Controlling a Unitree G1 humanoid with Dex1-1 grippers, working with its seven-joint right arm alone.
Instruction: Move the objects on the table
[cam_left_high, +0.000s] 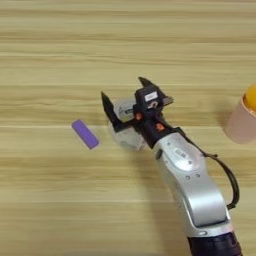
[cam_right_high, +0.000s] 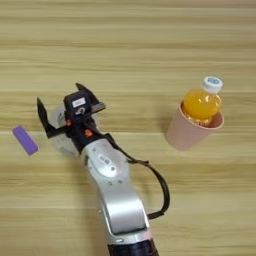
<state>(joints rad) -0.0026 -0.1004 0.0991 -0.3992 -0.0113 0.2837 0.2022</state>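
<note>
1. Wooden counter (cam_left_high: 60, 60) with pale-brown grain stripes fills both views.
2. Right arm comes up from the 6 o'clock edge, its silver forearm (cam_left_high: 192, 185) angled toward 11 o'clock.
3. Right gripper (cam_left_high: 125, 95) sits near the middle of the left eye view; its two black jaws stand wide apart, and they hold nothing.
4. A pale, translucent round shape (cam_right_high: 62, 135) lies on the counter beneath the jaws; what it is cannot be told.
5. Purple bar (cam_left_high: 84, 134) lies flat at the gripper's 8 o'clock, near but apart from it.
6. Orange juice bottle (cam_right_high: 202, 102) with a pale cap stands inside the pink cup (cam_right_high: 185, 132), well apart at the gripper's 3 o'clock.
</note>
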